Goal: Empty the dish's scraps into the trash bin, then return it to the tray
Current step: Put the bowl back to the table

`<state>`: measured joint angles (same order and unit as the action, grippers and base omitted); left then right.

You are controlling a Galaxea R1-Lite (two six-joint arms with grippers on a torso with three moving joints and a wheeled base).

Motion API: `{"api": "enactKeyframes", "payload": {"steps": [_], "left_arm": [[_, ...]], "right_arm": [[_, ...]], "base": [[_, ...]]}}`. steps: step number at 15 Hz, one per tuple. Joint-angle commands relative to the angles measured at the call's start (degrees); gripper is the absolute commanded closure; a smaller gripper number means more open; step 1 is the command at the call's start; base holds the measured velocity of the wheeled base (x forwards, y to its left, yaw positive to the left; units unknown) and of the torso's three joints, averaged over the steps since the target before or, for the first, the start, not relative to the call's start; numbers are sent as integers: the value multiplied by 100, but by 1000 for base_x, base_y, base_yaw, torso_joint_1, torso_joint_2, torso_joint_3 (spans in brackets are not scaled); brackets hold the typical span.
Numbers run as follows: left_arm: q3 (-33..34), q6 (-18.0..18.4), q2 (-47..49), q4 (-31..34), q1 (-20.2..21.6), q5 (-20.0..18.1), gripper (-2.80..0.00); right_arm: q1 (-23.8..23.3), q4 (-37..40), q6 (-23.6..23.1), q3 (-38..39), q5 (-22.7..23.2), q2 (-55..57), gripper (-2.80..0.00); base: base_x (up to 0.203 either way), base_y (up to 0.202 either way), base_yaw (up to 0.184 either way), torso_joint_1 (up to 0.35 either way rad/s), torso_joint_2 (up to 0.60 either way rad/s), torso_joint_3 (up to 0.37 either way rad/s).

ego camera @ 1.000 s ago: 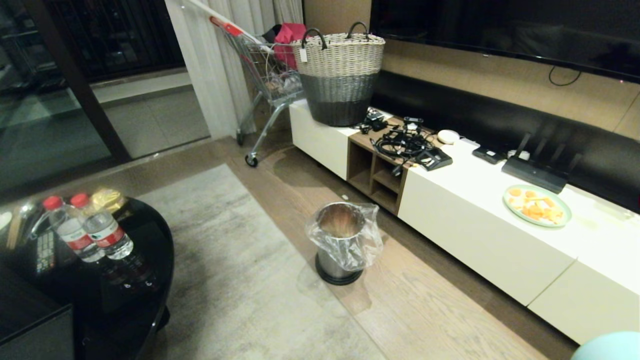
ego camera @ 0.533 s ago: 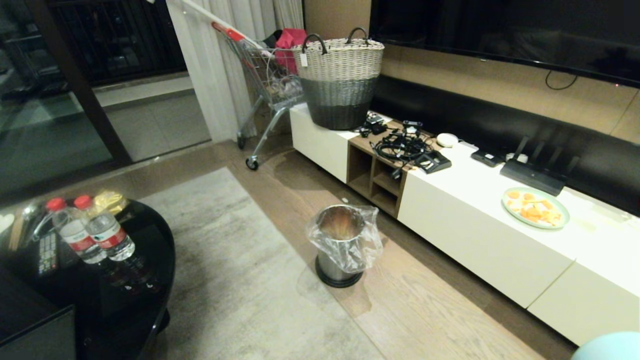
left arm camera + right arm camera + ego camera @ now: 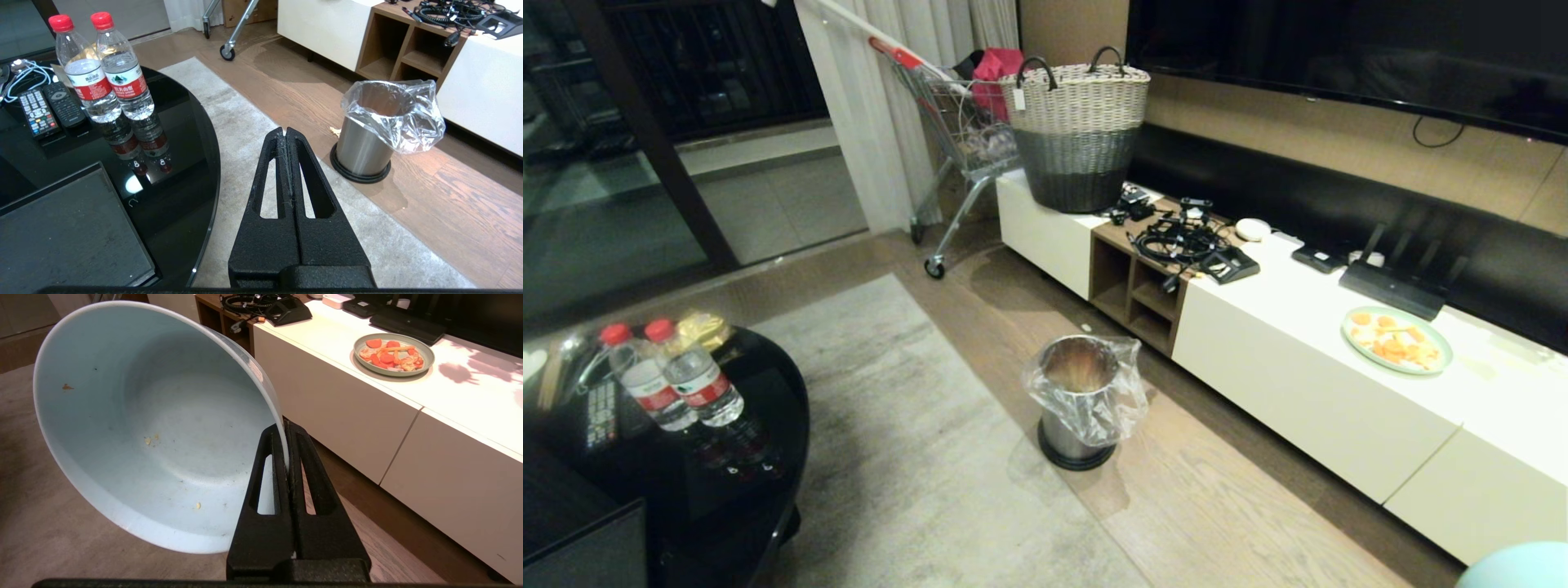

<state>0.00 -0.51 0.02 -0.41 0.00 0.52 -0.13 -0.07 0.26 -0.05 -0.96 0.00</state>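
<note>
My right gripper (image 3: 284, 426) is shut on the rim of the dish (image 3: 155, 428), a pale blue bowl held tilted on its side above the floor. Only tiny crumbs cling to its inside; the scraps themselves are out of view. A sliver of the dish (image 3: 1515, 567) shows at the head view's lower right corner. The trash bin (image 3: 1082, 392), shiny steel with a clear bag liner, stands on the wooden floor in front of the white cabinet. Off to one side of the trash bin (image 3: 367, 143), my left gripper (image 3: 284, 130) hangs shut and empty above the rug. The black tray (image 3: 69, 232) lies on the round black table.
A green-rimmed plate (image 3: 1396, 339) of orange slices sits on the long white cabinet (image 3: 1307, 392). Cables, a router and a woven basket (image 3: 1078, 122) are further along it. Two water bottles (image 3: 102, 69) and remotes stand on the black table, and a shopping cart stands by the curtain.
The whole head view has slid slightly, so the camera moved, mostly before half a second ago. The bin, plate and bottles keep their places in the room.
</note>
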Motion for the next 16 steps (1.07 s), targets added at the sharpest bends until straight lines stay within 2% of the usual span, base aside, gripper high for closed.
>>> {"api": "enactKeyframes", "payload": {"steps": [1, 16], "left_arm": [[0, -2, -2, -2, 0, 0, 0], [0, -10, -2, -2, 0, 0, 0]], "right_arm": [[-2, -1, 0, 0, 0, 4, 0], [-3, -1, 0, 4, 0, 9, 0]], "base": [[0, 0, 0, 0, 0, 0], [0, 0, 0, 0, 0, 0]]}}
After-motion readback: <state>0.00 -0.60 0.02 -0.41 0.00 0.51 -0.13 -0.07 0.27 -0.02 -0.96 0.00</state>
